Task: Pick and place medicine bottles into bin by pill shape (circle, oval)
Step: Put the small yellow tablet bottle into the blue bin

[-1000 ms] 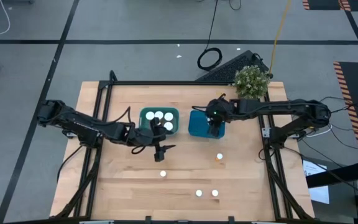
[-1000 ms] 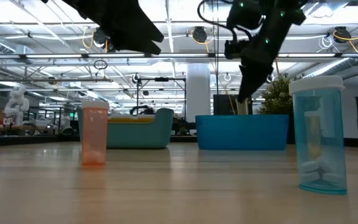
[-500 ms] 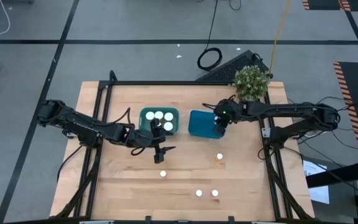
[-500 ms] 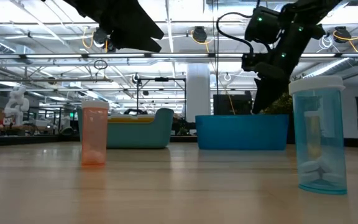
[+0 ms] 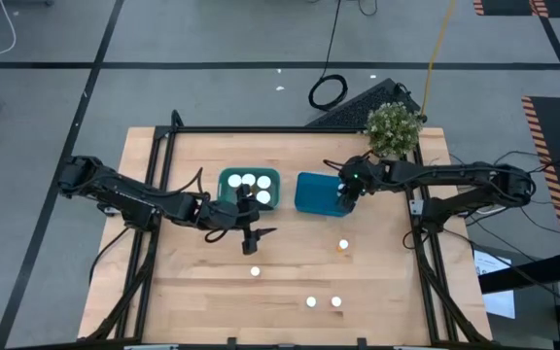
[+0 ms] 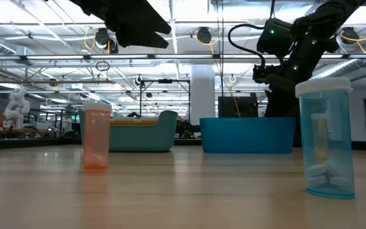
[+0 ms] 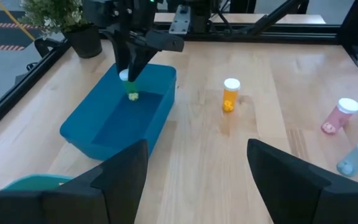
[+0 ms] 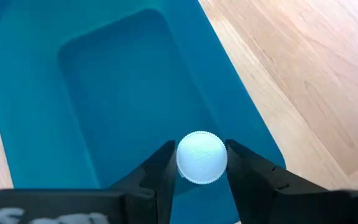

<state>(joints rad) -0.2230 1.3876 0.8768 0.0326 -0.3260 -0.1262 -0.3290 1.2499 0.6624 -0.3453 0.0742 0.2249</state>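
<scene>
We count four medicine bottles (image 5: 249, 182) already in the teal bin (image 5: 271, 177) and four left standing on the table (image 5: 183, 292) — while our right gripper (image 8: 201, 163), clamped on a white-capped bottle (image 8: 201, 157), hangs over the empty blue bin (image 5: 309, 193). The left gripper (image 7: 194, 163) waits with fingers apart beside the teal bin. Over the last second our right gripper has shifted from the blue bin's middle toward its right end.
</scene>
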